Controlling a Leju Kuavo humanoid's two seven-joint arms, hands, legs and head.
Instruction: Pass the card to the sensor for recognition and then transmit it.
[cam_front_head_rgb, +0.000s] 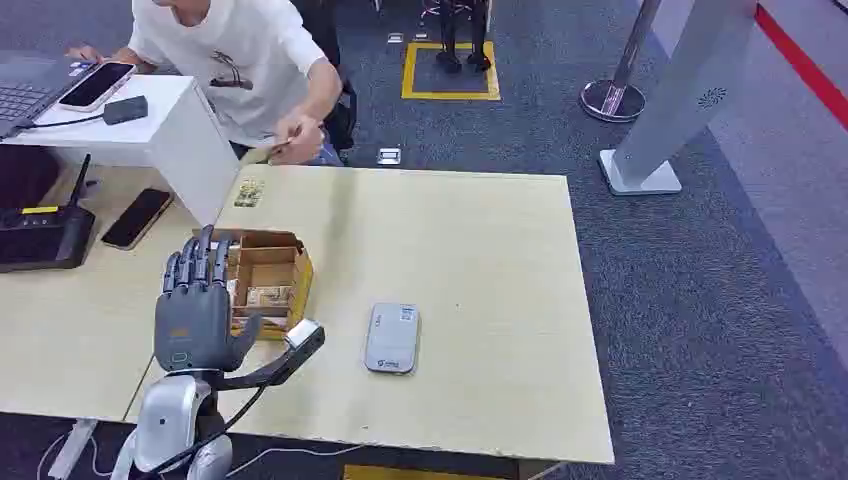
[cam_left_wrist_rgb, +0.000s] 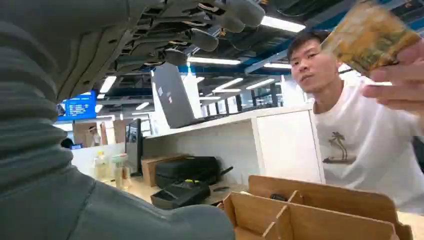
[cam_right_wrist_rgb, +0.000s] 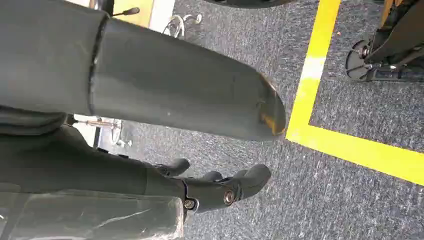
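Beyond the far edge of the table, the yellowish printed card (cam_left_wrist_rgb: 369, 34) is pinched in the person's hand (cam_front_head_rgb: 296, 136), raised above the open brown cardboard divider box (cam_front_head_rgb: 268, 282); in the left wrist view it hangs in the air near the robot's fingertips without touching them. The left hand (cam_front_head_rgb: 195, 310) is upright over the table's near left part, fingers straight and slightly spread, holding nothing, just beside the box. The right hand (cam_right_wrist_rgb: 220, 187) hangs toward the grey carpet with fingers open, holding nothing I can see.

The main risk, as I judge it, is the handover: if the fingers close too early or off-centre, the thin card could slip and fall into a box compartment or onto the table, where a flat card is hard to pick up. Reaching forward could also knock the light box toward the far edge.

The flat grey rounded sensor pad (cam_front_head_rgb: 391, 338) lies toward the near edge, well apart from the box, with bare pale wooden tabletop (cam_front_head_rgb: 480, 250) all around it and out to the right edge, giving plenty of room for a sweep. The left side is crowded: a white raised desk (cam_front_head_rgb: 150, 130), a black phone (cam_front_head_rgb: 136, 217) and a black router (cam_front_head_rgb: 45, 235).
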